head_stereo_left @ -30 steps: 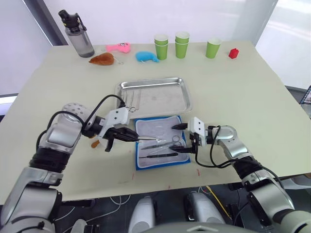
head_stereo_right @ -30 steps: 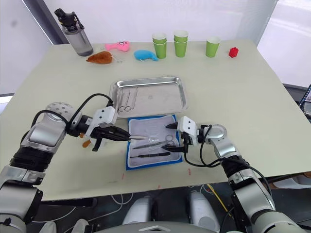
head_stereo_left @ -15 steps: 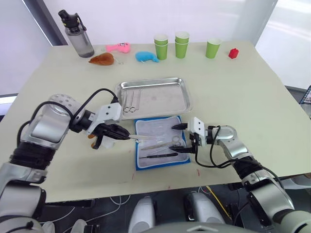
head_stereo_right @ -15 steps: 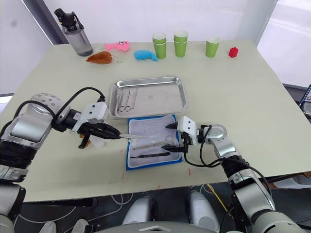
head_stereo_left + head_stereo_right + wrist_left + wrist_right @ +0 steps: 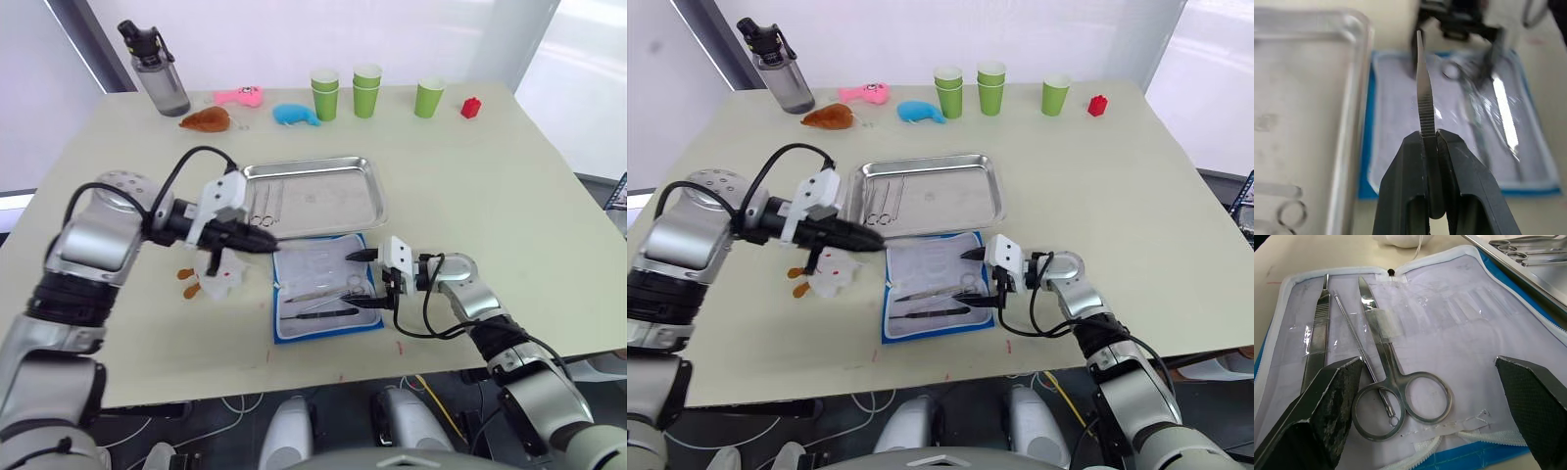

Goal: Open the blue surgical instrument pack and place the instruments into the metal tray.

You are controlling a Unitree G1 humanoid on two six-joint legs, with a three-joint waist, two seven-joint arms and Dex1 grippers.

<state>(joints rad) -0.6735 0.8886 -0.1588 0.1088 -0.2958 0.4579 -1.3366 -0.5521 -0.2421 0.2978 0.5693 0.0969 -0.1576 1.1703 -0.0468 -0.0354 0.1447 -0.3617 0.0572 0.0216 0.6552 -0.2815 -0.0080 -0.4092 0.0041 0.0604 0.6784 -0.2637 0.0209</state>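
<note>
Now the left gripper (image 5: pixel 1429 147) pinches tweezers (image 5: pixel 1422 93) over the gap between the tray (image 5: pixel 372 191) and the open pack (image 5: pixel 323 328). The right gripper (image 5: pixel 1435 382), jaws spread, rests over the pack's scissors (image 5: pixel 1396 382).

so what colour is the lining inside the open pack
Pale grey-white lining, with a blue outer edge; it shows best in the right wrist view.

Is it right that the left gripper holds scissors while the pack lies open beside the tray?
Not quite. The left gripper is shut on tweezers, a flat ridged strip with no ring handles, as the left wrist view shows. The scissors lie in the pack, which is open beside the tray.
</note>
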